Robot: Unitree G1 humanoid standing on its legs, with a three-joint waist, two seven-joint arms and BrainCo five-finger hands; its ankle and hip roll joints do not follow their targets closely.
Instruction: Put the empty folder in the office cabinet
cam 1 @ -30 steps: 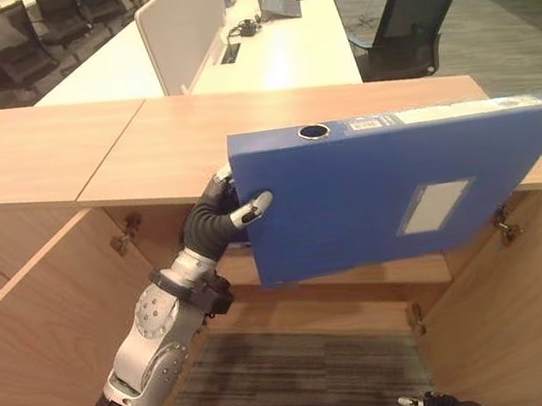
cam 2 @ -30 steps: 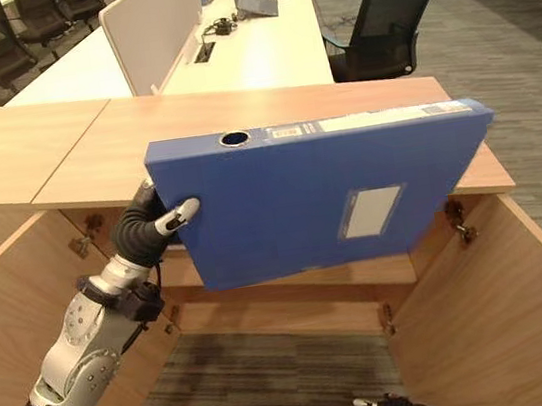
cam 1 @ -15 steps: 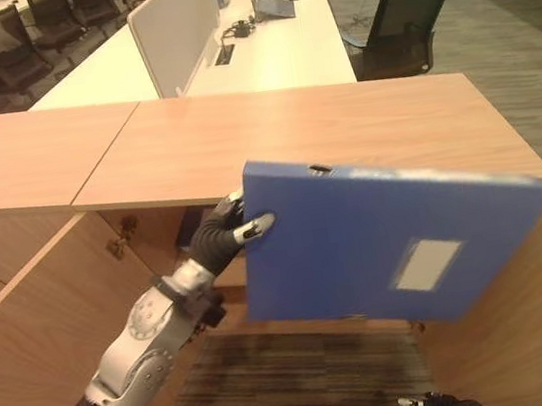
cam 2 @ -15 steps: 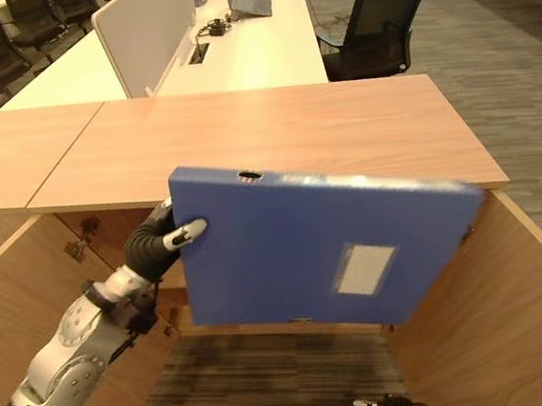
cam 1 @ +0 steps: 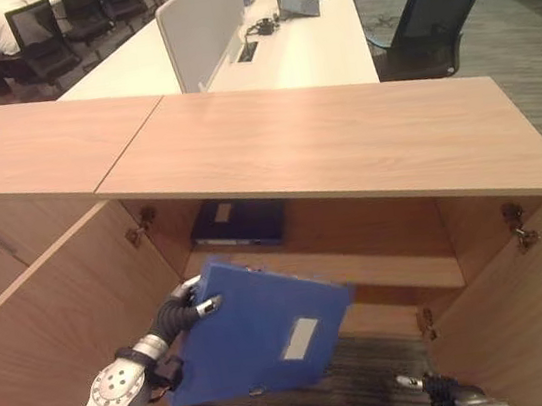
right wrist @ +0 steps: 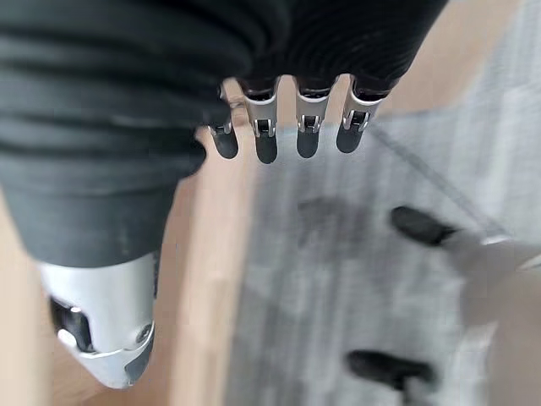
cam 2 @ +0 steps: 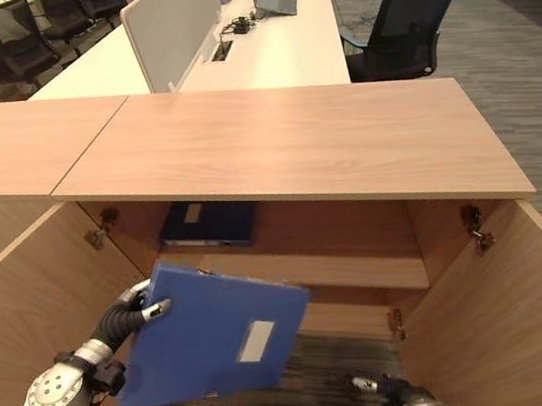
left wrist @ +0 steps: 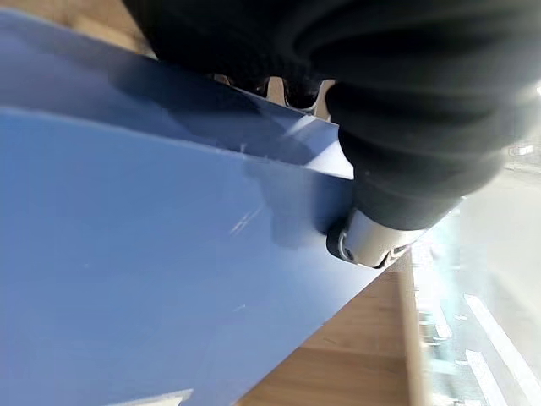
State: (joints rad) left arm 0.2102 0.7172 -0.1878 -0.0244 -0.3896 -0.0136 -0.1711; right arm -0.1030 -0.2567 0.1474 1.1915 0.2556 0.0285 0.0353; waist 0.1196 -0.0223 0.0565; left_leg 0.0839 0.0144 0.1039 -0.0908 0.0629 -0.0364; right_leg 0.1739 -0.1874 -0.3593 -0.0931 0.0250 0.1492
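Silver-grey arm, dark ribbed robot hand (cam 1: 180, 310) cover

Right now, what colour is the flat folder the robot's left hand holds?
Blue, with a pale label; the flat folder in the left hand shows best in the right eye view.

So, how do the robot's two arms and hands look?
Both arms are silver-grey metal with round joints. The left hand and the right hand each wear a dark ribbed cover over the wrist and back, from which come silver fingers with dark tips.

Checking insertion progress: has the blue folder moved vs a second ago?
Yes. The blue folder, held by the left robot hand, dropped from in front of the cabinet top to below it, by the opening.
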